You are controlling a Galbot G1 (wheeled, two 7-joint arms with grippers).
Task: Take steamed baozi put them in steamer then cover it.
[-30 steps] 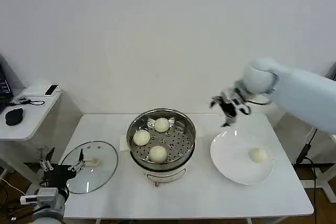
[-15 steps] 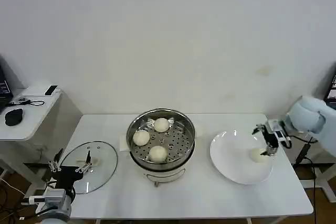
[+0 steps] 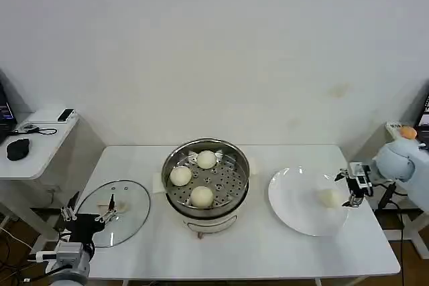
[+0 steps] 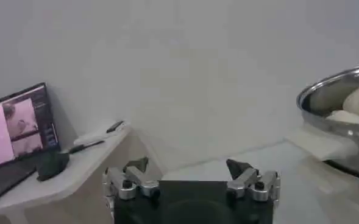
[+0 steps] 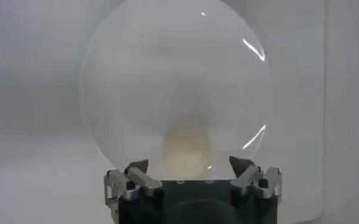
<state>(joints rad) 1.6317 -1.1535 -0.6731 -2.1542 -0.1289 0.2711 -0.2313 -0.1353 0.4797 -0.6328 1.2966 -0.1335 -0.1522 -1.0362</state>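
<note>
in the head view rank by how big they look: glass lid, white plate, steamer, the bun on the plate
1. steamer and white plate: about alike across, too close to rank.
2. glass lid: slightly smaller across.
3. bun on the plate: by far the smallest.

The steamer [image 3: 206,182], a round shiny steel pot on a white base with short feet, stood uncovered at the middle of the table. Three cream-white steamed baozi [image 3: 202,196] lay apart on its perforated tray, one toward the wall, one on the robot's left, one nearest the robot. The fourth bun [image 3: 330,197] rested on the white plate [image 3: 295,195], well apart from the pot.
</note>
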